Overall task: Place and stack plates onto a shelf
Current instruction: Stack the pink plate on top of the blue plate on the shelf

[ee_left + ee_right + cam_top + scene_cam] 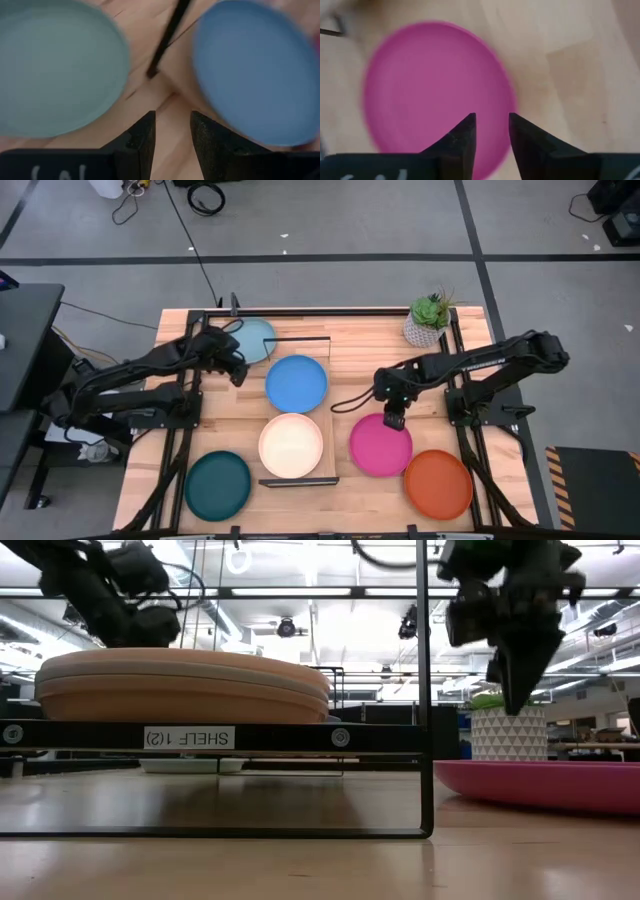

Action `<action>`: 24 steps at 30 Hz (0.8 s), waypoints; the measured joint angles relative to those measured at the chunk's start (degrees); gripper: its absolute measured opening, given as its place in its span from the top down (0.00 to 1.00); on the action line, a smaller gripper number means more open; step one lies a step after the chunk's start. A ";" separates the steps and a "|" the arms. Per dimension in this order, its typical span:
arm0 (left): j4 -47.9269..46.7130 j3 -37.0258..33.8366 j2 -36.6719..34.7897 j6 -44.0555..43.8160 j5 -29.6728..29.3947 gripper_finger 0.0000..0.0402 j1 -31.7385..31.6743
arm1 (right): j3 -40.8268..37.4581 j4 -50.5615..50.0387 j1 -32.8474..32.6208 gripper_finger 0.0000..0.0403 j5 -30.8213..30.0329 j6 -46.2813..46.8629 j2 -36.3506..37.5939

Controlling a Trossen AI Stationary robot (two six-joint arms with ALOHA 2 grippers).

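The big wooden table [350, 350] holds everything, and the shelf [330, 395] lies down its middle with a black wire frame. On the shelf I see the blue plate [296, 383] and a small stack with the peach plate [291, 445] on top. The low view shows more plates under it.

Off the shelf, the magenta plate [378, 448] lies on the table just beside it. The orange plate [438, 483] touches the magenta one. The dark teal plate [217, 485] sits near the front on my left side, and the light blue plate [250, 340] sits at the back.

My right gripper [394, 420] hangs over the back edge of the magenta plate. Its fingers are a little apart and hold nothing. I think I should go down slowly so one finger slips under the rim, then pinch firmly.

My left gripper [238, 375] is moving between the light blue and blue plates, fingers a little apart, empty.
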State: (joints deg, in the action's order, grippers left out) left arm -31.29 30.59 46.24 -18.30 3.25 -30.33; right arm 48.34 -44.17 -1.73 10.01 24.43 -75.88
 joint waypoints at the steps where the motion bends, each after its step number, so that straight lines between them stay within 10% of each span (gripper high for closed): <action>1: 0.30 0.02 -1.00 -0.53 0.00 0.68 0.98 | -0.53 0.05 0.05 0.68 -0.95 -0.58 -0.32; 14: 1.73 0.02 -11.10 -4.57 -2.57 0.68 9.71 | -3.96 6.64 0.13 0.65 -5.81 -11.52 -9.09; 24: 2.35 0.02 -11.90 -6.67 -2.51 0.68 13.31 | -3.74 8.61 0.12 0.83 -1.76 -12.11 -13.76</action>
State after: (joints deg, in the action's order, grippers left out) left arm -28.94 30.61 34.35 -24.97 0.73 -17.02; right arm 44.60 -35.56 -1.61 8.24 12.32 -89.64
